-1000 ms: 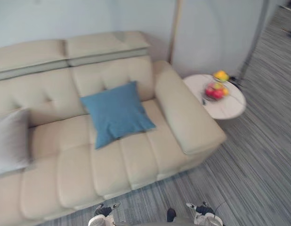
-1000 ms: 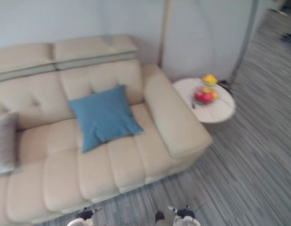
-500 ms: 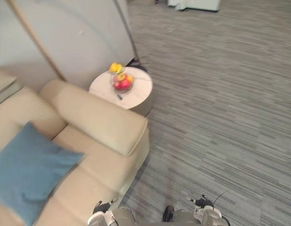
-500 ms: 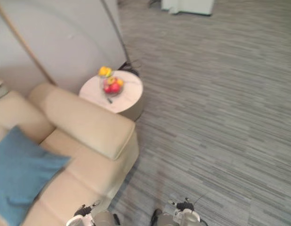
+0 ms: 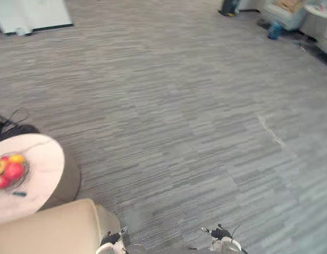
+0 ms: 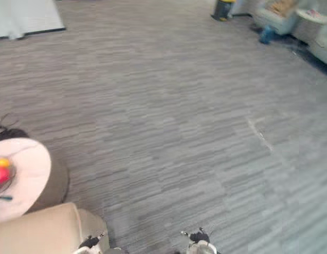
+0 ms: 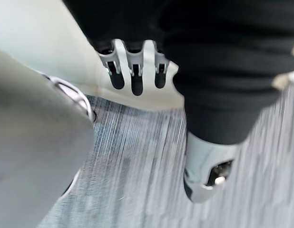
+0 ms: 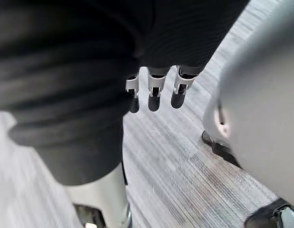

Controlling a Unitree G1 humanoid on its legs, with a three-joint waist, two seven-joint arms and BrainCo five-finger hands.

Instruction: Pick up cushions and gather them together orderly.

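Hanging at the near edge of the head view, the left hand (image 5: 111,241) and the right hand (image 5: 220,235) are both empty. Each wrist view shows loose, uncurled fingers with the thumb apart and nothing between them. Just past the left fingers (image 7: 132,61) lies the beige sofa arm (image 5: 52,230). Farther beyond them stands a round side table (image 5: 44,159) carrying a fruit bowl (image 5: 9,170) of red and yellow fruit, with a small dark item (image 5: 19,193) on the tabletop beside the bowl. Under and ahead of the right fingers (image 8: 154,88) stretches grey striped carpet (image 5: 179,106) — open floor. Where the cushions lie cannot be told from these views.
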